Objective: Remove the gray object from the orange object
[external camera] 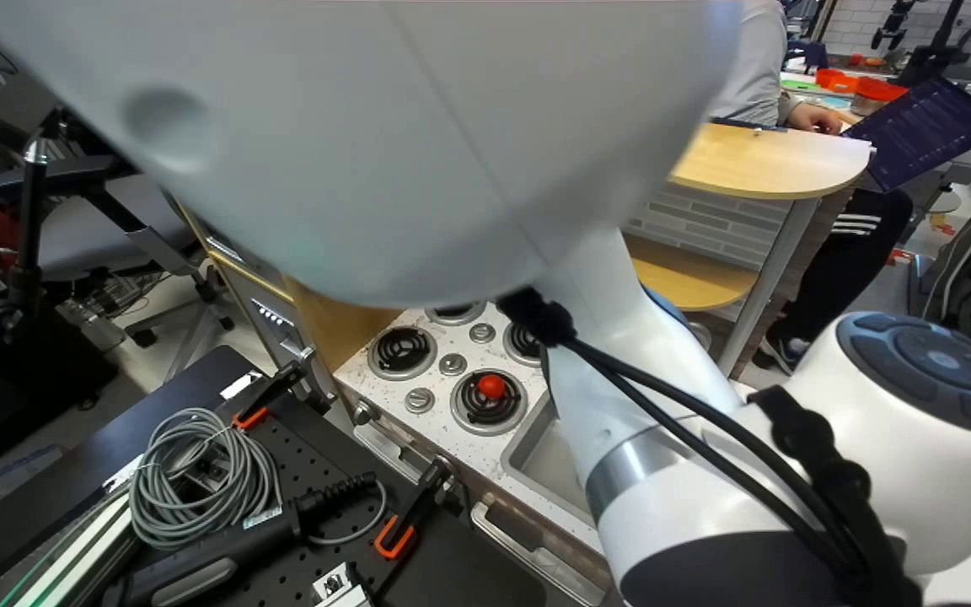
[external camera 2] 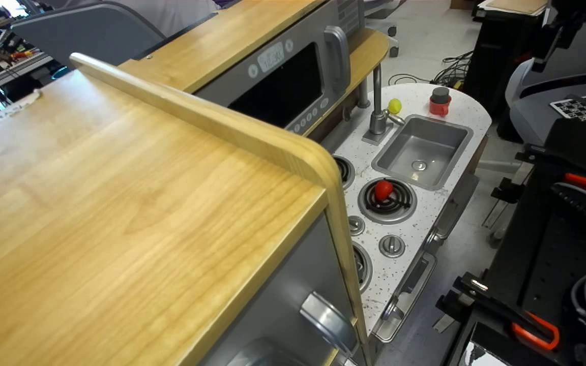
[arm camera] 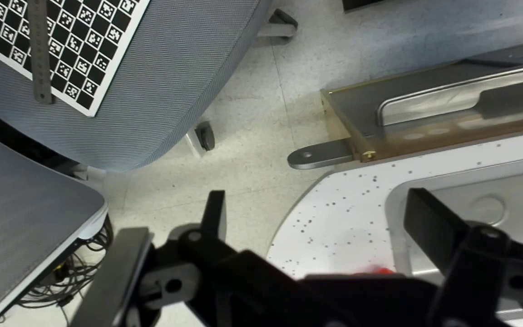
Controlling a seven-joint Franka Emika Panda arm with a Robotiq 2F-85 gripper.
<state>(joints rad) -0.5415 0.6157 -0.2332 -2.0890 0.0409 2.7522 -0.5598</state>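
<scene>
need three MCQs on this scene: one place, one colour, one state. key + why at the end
1. Where is the gray object?
A) In the sink
B) In or on the red cup
C) On a burner

2. What colour is the round object beside the faucet?
A) Blue
B) White
C) Yellow

3. How is the gripper?
A) Open
B) Shut on the gray object
C) Shut, holding nothing

Key:
1 B: the gray object rises from the red cup's top in an exterior view.
2 C: it shows bright yellow there.
3 A: its fingers stand wide apart in the wrist view.

Room around mug, faucet (gray) beside sink
</scene>
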